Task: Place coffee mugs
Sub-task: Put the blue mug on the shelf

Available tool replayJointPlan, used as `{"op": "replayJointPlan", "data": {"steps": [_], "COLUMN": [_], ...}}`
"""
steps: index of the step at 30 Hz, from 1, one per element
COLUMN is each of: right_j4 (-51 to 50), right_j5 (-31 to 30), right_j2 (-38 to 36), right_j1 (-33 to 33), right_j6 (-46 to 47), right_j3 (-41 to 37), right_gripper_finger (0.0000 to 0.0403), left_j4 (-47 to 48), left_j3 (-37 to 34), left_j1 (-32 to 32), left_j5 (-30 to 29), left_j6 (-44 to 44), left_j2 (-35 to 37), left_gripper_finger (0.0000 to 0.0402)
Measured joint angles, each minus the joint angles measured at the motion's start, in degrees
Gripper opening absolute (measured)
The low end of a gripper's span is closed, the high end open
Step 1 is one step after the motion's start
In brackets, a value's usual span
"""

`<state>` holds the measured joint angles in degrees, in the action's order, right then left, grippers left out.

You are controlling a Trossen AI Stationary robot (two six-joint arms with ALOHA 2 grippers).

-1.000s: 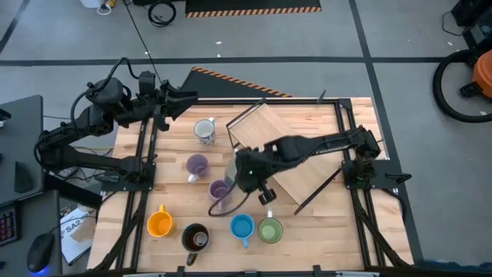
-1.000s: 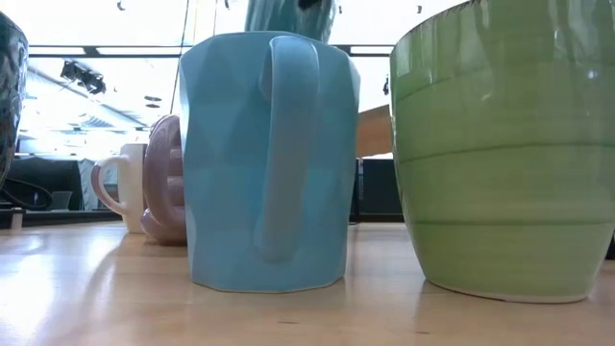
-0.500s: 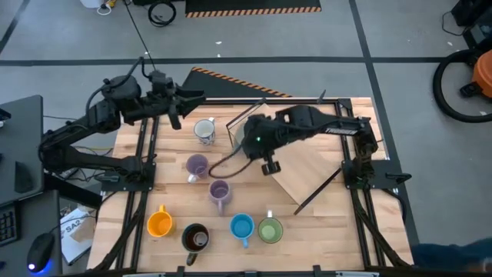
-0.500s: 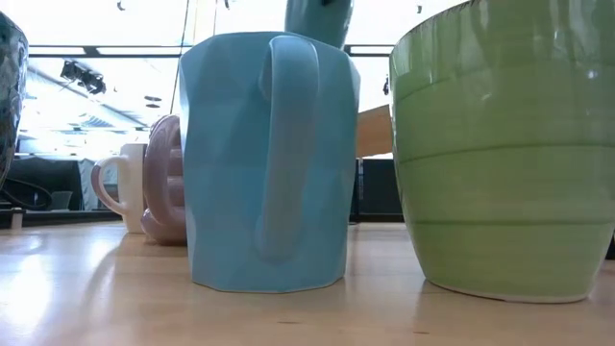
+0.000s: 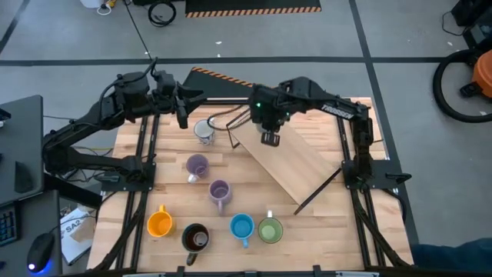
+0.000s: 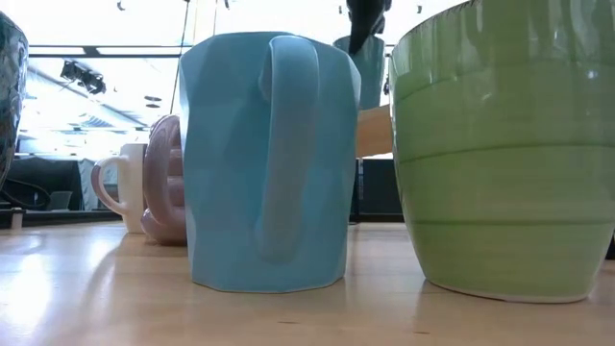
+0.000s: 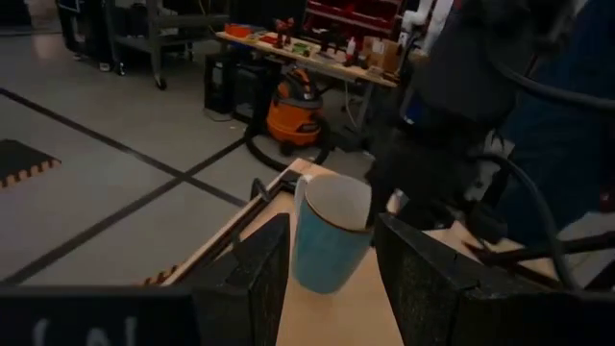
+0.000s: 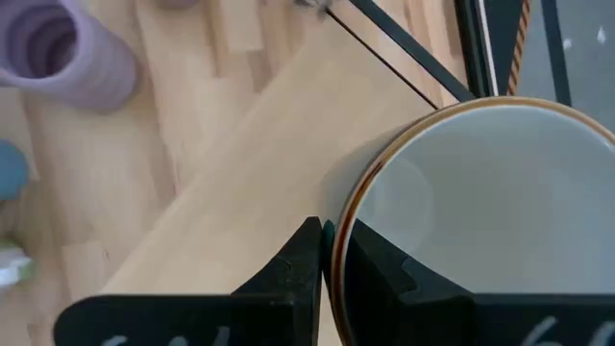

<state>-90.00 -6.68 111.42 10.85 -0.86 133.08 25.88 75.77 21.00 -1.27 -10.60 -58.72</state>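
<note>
My right gripper (image 5: 269, 132) hangs over the far part of the table, above the slanted wooden board, shut on a teal mug (image 7: 330, 231) with a white inside and a brown rim. The low view shows this mug (image 6: 363, 69) in the air behind the blue mug (image 6: 264, 163). My left gripper (image 7: 332, 279) is open near the far left corner, apart from the teal mug. Standing on the table are a white mug (image 5: 204, 131), two lavender mugs (image 5: 197, 165) (image 5: 220, 191), an orange (image 5: 159, 223), a dark (image 5: 196, 238), a blue (image 5: 242, 227) and a green mug (image 5: 270, 230). My right gripper pinches the teal mug's wall at the rim (image 8: 338, 223), one finger (image 8: 375, 264) inside the cup and one (image 8: 300, 258) outside. The fingers come from above, pointing down. The mug hangs upright below them, lifted clear of the board and the table.
A light wooden board (image 5: 288, 158) in a black wire frame lies slanted across the table's far right part. Black rails run along both table sides. The green mug (image 6: 509, 154) and the blue mug fill the low view near the table's near edge.
My right gripper has carried the teal mug from above the lavender mugs at the table's middle toward the far edge, over the wooden board, staying shut on it. My left arm has reached a little toward the table's right.
</note>
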Motion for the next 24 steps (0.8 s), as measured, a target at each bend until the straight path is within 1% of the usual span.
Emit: {"op": "replayJointPlan", "data": {"steps": [3, 9, 13, 16, 20, 24], "right_j4": [0.3, 1.0, 1.6, 1.4, 2.6, 3.0], "right_j5": [0.2, 0.4, 1.1, 1.9, 2.1, 2.3], "right_j2": [0.0, 0.0, 0.0, 0.0, 0.0, 0.0], "right_j1": [1.8, 5.3, 7.4, 8.1, 8.1, 8.1], "right_j6": [-0.2, 1.9, 3.3, 1.5, -2.0, -3.6], "right_j3": [0.0, -0.6, -1.9, -2.3, -2.4, -2.4], "right_gripper_finger": [0.0044, 0.0044, 0.0044, 0.0044, 0.0044, 0.0044], "left_j4": [-0.4, -0.7, -2.6, -4.6, -6.7, -6.4], "left_j3": [0.0, 0.0, 0.0, 0.0, 0.0, 0.0], "left_j1": [0.2, 0.2, 0.2, 0.2, 0.1, 0.0], "left_j5": [0.0, 0.0, -1.8, -3.8, -4.8, -5.1], "left_j6": [0.5, -2.5, -5.2, -6.3, -6.4, -6.8], "left_j2": [0.1, 0.1, 0.1, -0.2, -0.7, -1.1], "left_gripper_finger": [0.0162, 0.0162, 0.0162, 0.0162, 0.0162, 0.0162]}}
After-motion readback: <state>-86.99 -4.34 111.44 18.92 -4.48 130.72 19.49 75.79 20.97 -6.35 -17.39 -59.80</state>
